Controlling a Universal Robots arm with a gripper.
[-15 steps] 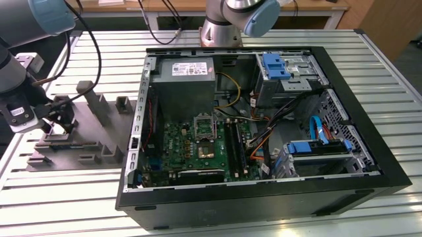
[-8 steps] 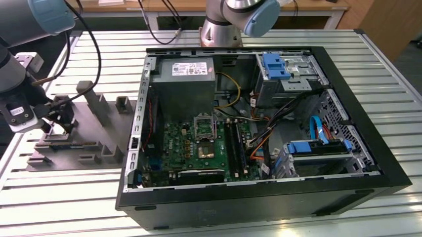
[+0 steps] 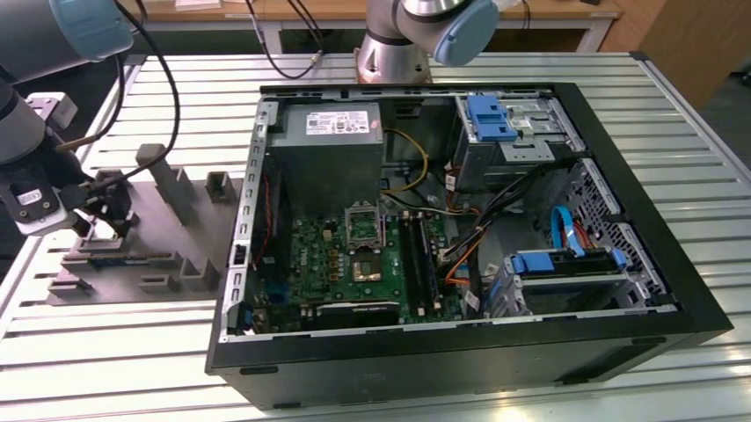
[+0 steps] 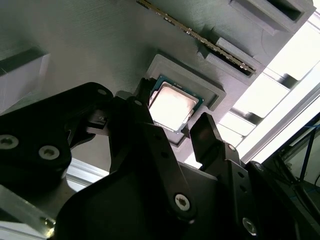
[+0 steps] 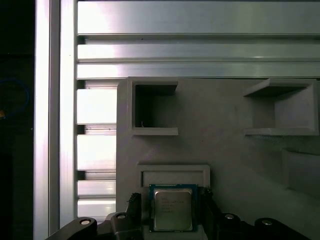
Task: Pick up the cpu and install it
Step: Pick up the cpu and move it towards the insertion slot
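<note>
Small square silvery cpu (image 5: 172, 209): seated in grey moulded fixture block (image 3: 176, 264), nine o'clock of open black computer case (image 3: 657, 303); slatted aluminium table (image 3: 118, 360). Black gripper (image 5: 170, 197) straddles it, fingers spread.

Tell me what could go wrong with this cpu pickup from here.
1. The open pincer straddles the cpu, which lies inside the grey holder's raised rim; a finger may catch that rim.
2. The chip is thin and flat, so an off-centre squeeze could tip it or let it slip.
</note>
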